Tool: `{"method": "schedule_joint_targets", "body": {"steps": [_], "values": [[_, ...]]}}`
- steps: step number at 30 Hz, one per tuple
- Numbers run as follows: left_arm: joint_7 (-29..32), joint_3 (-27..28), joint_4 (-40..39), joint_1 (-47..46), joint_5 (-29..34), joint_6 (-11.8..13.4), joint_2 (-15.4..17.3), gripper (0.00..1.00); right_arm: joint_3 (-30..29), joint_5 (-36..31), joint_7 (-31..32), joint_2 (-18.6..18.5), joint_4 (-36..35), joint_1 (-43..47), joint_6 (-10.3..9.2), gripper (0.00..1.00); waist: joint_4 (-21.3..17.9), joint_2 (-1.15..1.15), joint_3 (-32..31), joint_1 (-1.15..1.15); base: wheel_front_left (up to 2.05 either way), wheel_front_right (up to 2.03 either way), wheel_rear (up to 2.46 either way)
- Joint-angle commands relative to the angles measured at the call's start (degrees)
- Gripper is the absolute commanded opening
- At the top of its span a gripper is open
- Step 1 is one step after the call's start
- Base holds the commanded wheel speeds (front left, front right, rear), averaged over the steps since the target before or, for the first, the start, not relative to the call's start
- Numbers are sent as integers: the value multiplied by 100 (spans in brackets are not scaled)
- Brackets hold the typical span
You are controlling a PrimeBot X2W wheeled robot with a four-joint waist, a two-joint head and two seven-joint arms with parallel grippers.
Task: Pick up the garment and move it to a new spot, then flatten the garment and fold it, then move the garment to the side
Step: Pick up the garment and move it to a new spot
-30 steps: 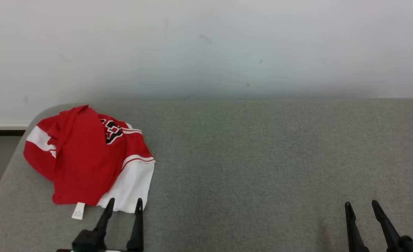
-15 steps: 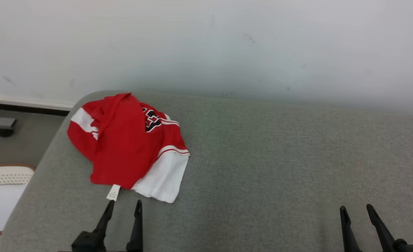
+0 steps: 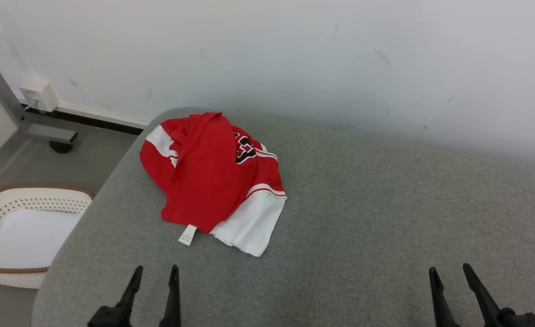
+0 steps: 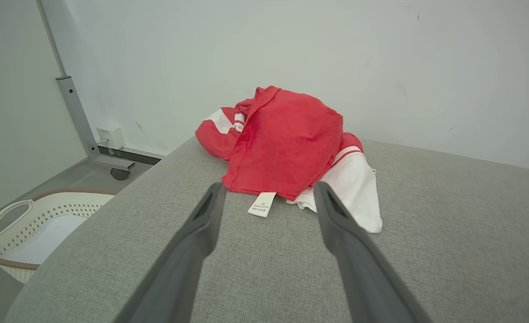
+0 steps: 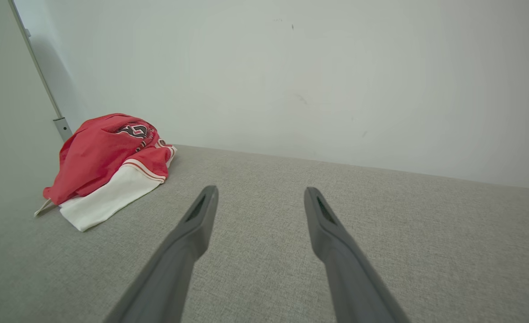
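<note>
Both arms' jaws stand wide, empty. The garment (image 3: pixel 203 181), crumpled far left, looks soft, light, floppy; its near hem by the tag (image 3: pixel 187 235) suits pinching.

left gripper (image 3: pixel 156 270) is showing two long black fingers (image 3: pixel 173 295), slim and tapering to pointed tips, rising off a chunky black base. right gripper (image 3: pixel 449 269) is looking the same. in both wrist views they're reading matte dark grey, each carrying a narrow recessed slot near the tip.
</note>
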Motion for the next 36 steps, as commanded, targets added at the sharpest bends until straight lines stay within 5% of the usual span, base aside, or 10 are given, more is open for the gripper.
{"method": "schedule_joint_targets", "body": {"steps": [1,21,30,36], "values": [[-3,25,-28,48,-82,14,31,100,22,26,2,-13,21,-47,-12,100,-3,0,11,0,0,0,0],[142,229,1153,-2353,-334,-683,285,100,132,-44,2,-218,-169,-739,-12,100,-649,0,1401,0,0,0,0],[1080,217,1911,-3907,-654,-862,609,100,256,-81,2,-310,-237,-1318,-12,100,-913,0,2222,0,0,0,0],[1875,153,2549,-4437,-556,-712,819,100,408,-69,3,-289,-188,-1550,-12,100,-1070,0,2465,0,0,0,0]]}}
